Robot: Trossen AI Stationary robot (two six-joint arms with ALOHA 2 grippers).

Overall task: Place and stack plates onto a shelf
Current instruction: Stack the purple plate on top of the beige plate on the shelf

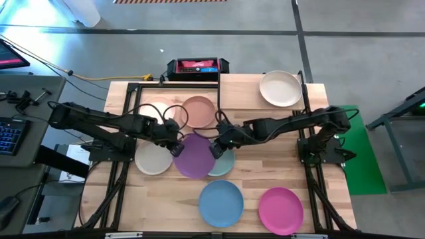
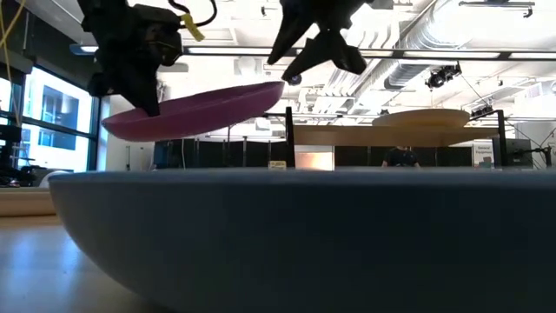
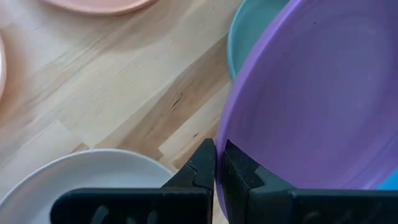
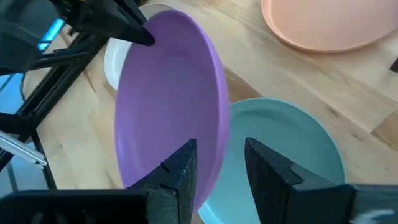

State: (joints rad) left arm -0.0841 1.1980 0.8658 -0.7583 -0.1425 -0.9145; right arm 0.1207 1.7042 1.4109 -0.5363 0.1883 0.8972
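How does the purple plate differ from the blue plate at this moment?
The round matte purple plate is lifted off the wooden table, tilted, its rim pinched in the shut left tool; the round matte blue plate lies flat on the table, untouched. The purple one overlaps the teal-green plate below it; the blue one sits apart. Both look the same shape and size.

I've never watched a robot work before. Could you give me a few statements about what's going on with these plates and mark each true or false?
1. The left gripper grips the purple plate by its rim. True.
2. The purple plate lies flat on the table. False: it is lifted and tilted.
3. The right gripper has its jaws open at the purple plate's other edge. True.
4. The shelf holds three plates. False: only one cream plate sits there.
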